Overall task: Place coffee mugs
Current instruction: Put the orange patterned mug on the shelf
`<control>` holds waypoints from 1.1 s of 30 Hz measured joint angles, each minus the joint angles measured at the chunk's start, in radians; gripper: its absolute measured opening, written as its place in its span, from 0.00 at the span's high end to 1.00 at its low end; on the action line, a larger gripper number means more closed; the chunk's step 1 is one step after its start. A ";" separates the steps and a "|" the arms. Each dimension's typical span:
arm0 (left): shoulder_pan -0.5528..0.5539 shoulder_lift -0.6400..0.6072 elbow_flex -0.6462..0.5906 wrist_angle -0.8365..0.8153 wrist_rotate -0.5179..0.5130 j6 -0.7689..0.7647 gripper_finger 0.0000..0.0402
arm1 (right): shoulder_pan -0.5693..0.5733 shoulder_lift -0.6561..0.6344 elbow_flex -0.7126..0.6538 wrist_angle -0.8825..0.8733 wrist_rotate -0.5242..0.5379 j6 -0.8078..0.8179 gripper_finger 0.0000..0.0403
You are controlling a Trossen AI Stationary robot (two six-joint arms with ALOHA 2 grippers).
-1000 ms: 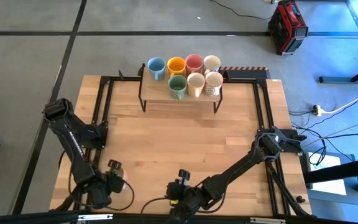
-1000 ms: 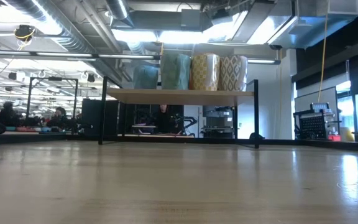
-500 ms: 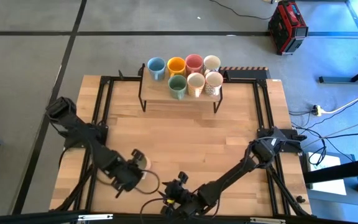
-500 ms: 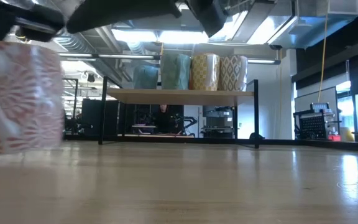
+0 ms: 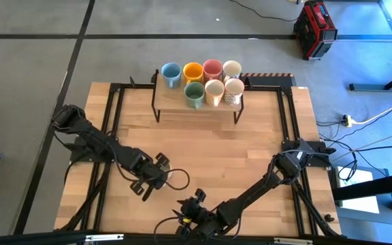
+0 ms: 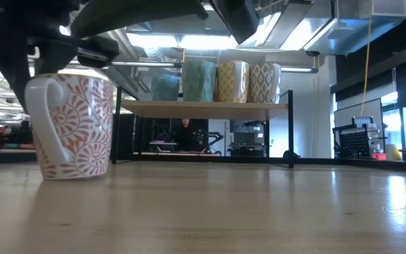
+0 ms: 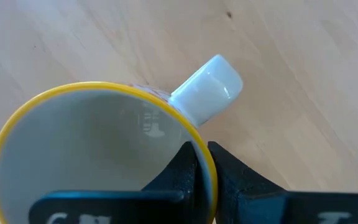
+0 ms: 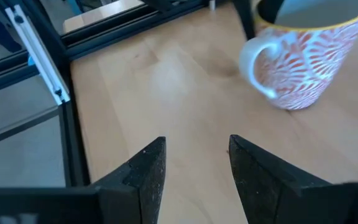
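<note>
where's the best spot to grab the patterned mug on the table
By the rim, from above. The patterned mug stands upright with its mouth open, so one finger can go inside and one outside the wall. That is how the left gripper holds it, pinching the rim just beside the handle. The handle sticks out sideways, probably a poorer grip. The right gripper waits open nearby.

The middle of the worktop (image 5: 209, 146) lies bare between the front arms and the raised shelf (image 5: 196, 102) at the back. Seven mugs (image 5: 203, 82) crowd the shelf top, leaving bare board only at its left front corner. Near the front left, the left tool (image 5: 160, 175) pinches the rim of a patterned mug (image 6: 72, 125). The right tool (image 5: 186, 216) sits spread just beside, at the front edge.
</note>
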 joint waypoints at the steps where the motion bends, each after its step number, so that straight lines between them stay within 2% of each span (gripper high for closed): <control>1: 0.005 -0.001 -0.003 0.001 0.001 0.006 0.95 | 0.000 0.000 0.000 -0.001 -0.010 0.006 0.59; 6: 0.023 -0.004 -0.012 0.017 0.022 0.032 0.95 | -0.006 0.000 0.000 -0.003 -0.068 0.022 0.54; 15: 0.047 -0.001 -0.016 0.042 0.021 0.032 0.86 | -0.006 0.001 0.000 -0.008 -0.109 0.023 0.39; 25: 0.053 -0.001 0.020 0.017 0.015 -0.033 0.76 | -0.006 -0.017 0.000 -0.064 -0.133 0.012 0.37; 30: 0.048 -0.001 0.097 -0.065 0.000 -0.091 0.73 | 0.019 -0.097 0.001 -0.163 -0.049 -0.050 0.37; 33: 0.049 -0.001 0.151 -0.146 -0.009 -0.148 0.72 | 0.030 -0.159 0.001 -0.278 -0.038 -0.089 0.37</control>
